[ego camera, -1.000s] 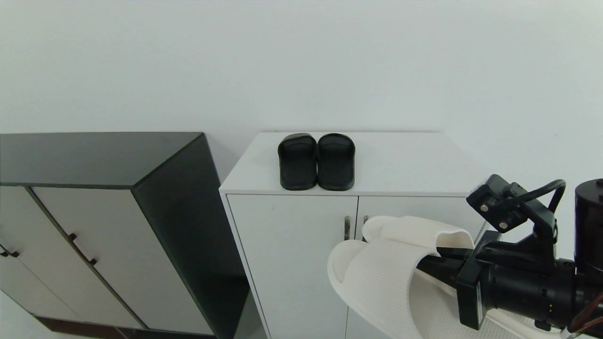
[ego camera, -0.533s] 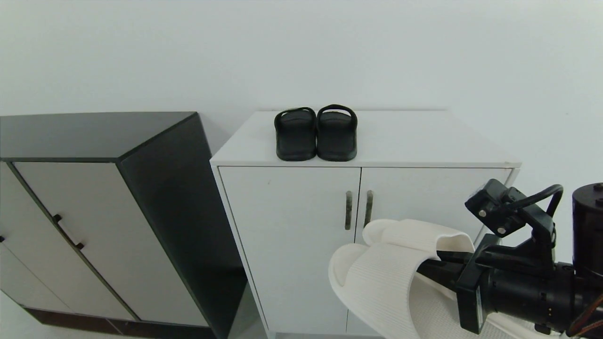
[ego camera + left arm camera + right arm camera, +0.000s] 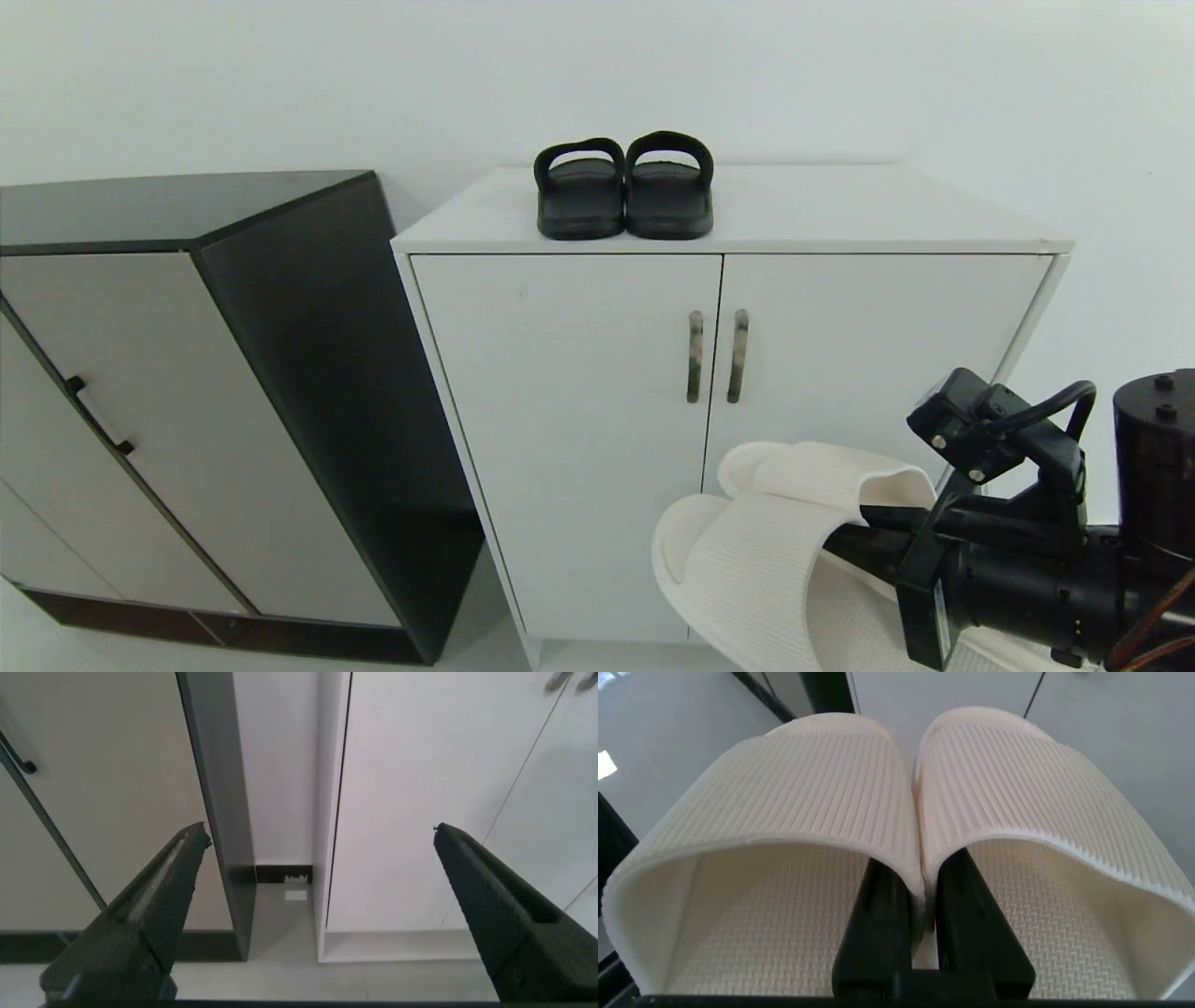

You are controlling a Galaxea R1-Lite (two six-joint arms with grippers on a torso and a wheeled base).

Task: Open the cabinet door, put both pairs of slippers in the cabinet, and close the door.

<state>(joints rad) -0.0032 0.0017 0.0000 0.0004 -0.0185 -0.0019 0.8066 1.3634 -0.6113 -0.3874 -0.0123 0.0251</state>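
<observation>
Whole head view shifts, so the camera drops lower and nothing on the scene moves. White cabinet now sits higher in frame, doors near face-on, top almost edge-on. Black slippers show heel-on instead of from above. Right gripper with white slippers comes down with the view.

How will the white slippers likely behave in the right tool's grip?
Probably light: the white slippers jut out from the right tool without drooping. Likely squashy, since the tool pinches both inner strap edges together. Ribbed straps should resist slipping.
</observation>
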